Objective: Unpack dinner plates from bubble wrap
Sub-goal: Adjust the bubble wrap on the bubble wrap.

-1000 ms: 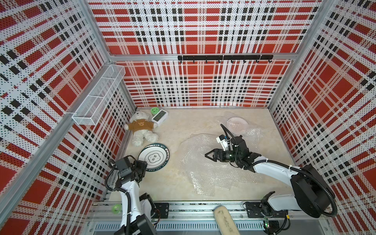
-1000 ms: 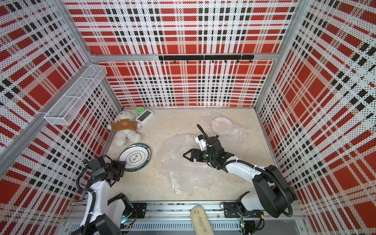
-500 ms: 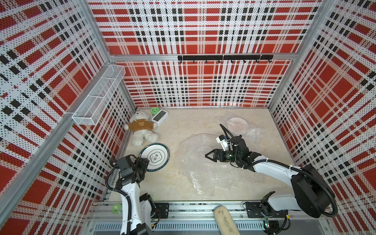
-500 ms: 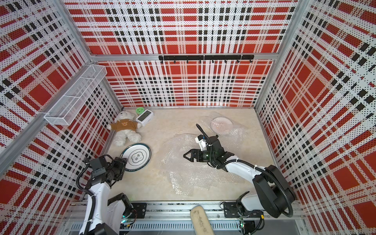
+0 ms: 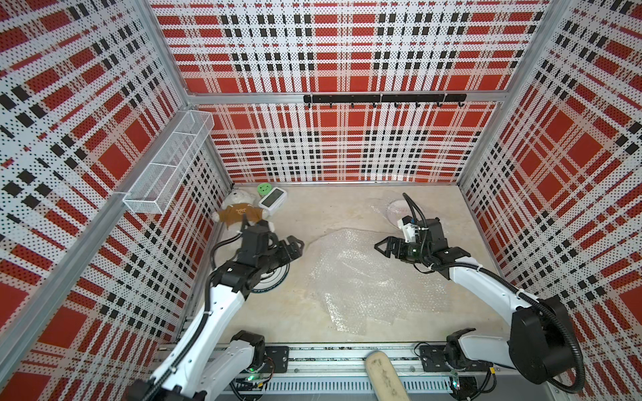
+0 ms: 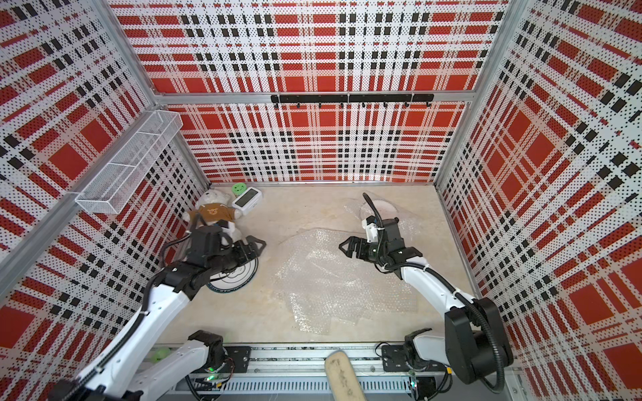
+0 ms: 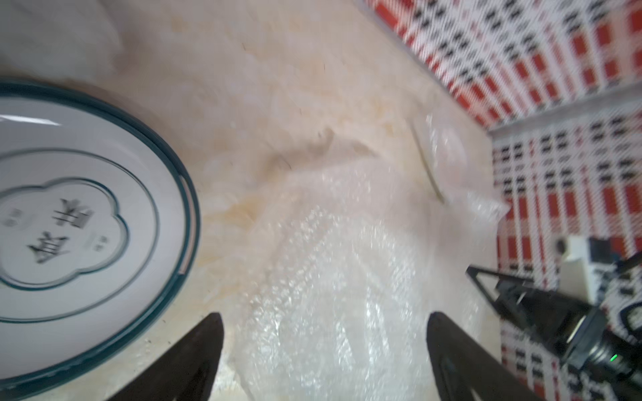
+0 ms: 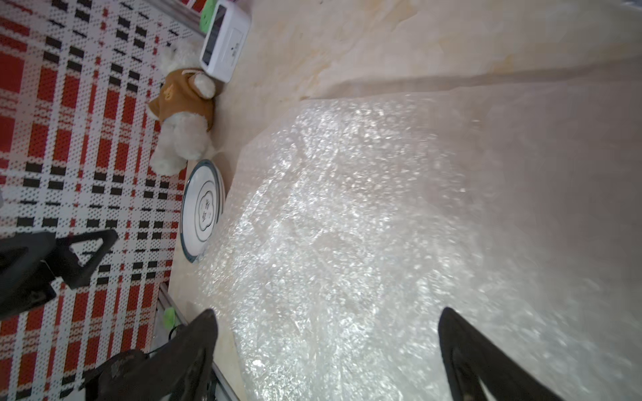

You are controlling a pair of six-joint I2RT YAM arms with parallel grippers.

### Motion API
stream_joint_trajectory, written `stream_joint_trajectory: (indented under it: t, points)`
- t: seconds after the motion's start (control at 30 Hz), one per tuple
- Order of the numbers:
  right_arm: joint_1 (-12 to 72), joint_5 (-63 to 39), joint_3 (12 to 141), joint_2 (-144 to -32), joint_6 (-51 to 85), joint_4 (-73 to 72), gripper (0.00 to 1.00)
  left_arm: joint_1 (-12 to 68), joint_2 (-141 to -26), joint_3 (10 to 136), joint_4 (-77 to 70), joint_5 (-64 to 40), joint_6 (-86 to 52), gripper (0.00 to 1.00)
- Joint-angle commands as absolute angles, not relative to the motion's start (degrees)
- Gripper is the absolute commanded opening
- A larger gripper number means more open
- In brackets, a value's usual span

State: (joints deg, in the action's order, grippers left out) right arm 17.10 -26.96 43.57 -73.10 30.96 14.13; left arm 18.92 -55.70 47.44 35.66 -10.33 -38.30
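Observation:
A white dinner plate (image 5: 276,277) with a dark rim and dark lettering lies flat at the left, partly under my left arm; it also shows in the wrist views (image 7: 87,225) (image 8: 203,208). A loose sheet of bubble wrap (image 5: 357,277) (image 6: 330,277) spreads over the middle of the table. A second, pinkish plate (image 5: 397,210) (image 6: 382,208) sits at the back right under more wrap. My left gripper (image 5: 295,244) (image 7: 323,347) hangs open over the plate's right edge, facing the sheet. Above the sheet's right side, my right gripper (image 5: 382,246) (image 8: 326,347) is open and empty.
A teddy bear (image 5: 239,211), a white clock (image 5: 272,201) and a green disc (image 5: 264,189) occupy the back left corner. A wire basket (image 5: 166,166) hangs on the left wall, a hook rail (image 5: 382,99) on the back wall. A brush handle (image 5: 382,378) lies at the front rail.
My left gripper has opened wide and swung from the front left corner over the plate, toward the bubble wrap. The right arm has moved aside, and the sheet has stayed put.

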Motion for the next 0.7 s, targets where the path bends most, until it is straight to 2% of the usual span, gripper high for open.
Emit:
stream_joint_trajectory:
  t: [0.0,0.1,0.2,0.43,0.67]
  points:
    - [13.21,-23.82,41.13,-69.05,30.06,18.41,1.00,27.80,-59.42,47.72,37.35,-4.68,-35.09,0.94]
    - [9.62,-17.87,39.50,-66.43,30.23,22.98,1.00,36.38,-64.42,49.95,34.53,-3.67,-34.16,0.94]
    - [9.14,-10.56,39.33,-66.45,29.63,27.58,1.00,40.43,-70.96,51.24,30.02,-5.48,-33.69,0.94]
    - [17.89,-4.56,39.45,-71.20,29.59,27.28,1.00,41.74,-84.66,51.29,19.03,-12.60,-34.80,0.93]
    - [25.52,-0.33,39.94,-75.98,31.79,27.47,0.90,40.86,-89.94,46.65,14.61,-13.29,-35.61,0.93]
